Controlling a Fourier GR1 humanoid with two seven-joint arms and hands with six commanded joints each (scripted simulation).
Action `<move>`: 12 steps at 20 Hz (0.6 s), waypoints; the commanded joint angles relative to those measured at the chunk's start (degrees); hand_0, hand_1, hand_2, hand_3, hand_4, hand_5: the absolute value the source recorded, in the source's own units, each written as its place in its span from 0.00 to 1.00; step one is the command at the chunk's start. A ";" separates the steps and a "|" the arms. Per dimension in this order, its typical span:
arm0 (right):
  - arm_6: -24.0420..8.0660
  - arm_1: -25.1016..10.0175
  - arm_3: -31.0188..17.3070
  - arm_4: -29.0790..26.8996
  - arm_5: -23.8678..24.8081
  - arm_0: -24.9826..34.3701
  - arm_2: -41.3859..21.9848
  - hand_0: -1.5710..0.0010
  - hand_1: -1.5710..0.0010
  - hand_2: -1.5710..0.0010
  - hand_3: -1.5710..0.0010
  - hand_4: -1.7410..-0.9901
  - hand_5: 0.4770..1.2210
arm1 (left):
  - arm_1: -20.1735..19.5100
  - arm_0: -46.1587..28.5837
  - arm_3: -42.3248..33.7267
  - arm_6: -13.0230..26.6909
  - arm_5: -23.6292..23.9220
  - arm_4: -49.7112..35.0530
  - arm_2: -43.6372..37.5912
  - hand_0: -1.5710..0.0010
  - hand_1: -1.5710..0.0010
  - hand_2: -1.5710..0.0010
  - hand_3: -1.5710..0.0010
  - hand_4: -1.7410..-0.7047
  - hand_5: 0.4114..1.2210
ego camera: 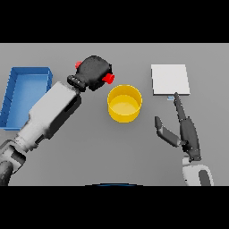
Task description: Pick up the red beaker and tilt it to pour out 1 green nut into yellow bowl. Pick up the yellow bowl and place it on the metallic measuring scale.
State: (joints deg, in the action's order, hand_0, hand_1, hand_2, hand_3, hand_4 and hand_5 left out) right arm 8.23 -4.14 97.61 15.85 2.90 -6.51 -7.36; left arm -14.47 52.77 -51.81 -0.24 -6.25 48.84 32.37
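Left hand (95, 71) curled round the red beaker (108, 78), tilted just up-left of the yellow bowl (125, 103). Right hand (185, 132) open, right of bowl. Risk: mouth short of rim; nut drops outside.

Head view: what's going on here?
The left hand is closed around the red beaker, holding it just left of and behind the yellow bowl, not yet clearly over it. Nothing can be made out in the bowl. The right hand is open on the grey table, fingers pointing at the metallic measuring scale, which has nothing on it. A blue tray sits at far left.
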 commanded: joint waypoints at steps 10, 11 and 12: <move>0.15 0.69 -1.23 -0.65 -1.00 0.71 -0.61 1.00 1.00 1.00 1.00 0.89 0.29 | 1.77 11.96 9.63 -1.54 -9.65 12.56 15.31 0.00 0.00 0.00 0.00 0.03 1.00; -0.42 0.94 -0.70 -0.85 -1.17 0.84 -0.78 1.00 1.00 1.00 1.00 0.90 0.29 | 1.89 12.94 10.16 -1.55 -10.37 13.70 16.73 0.00 0.00 0.00 0.00 0.03 1.00; -0.34 0.50 -1.33 -1.02 -1.12 1.27 -0.21 1.00 1.00 1.00 1.00 0.90 0.29 | 2.04 14.09 11.00 -2.04 -10.36 14.49 17.67 0.00 0.00 0.00 0.00 0.02 1.00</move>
State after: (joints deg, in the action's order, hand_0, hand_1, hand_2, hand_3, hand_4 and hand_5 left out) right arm 7.75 -3.66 96.28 14.82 1.81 -5.23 -7.56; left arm -12.43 66.88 -40.83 -2.23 -16.62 63.27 50.03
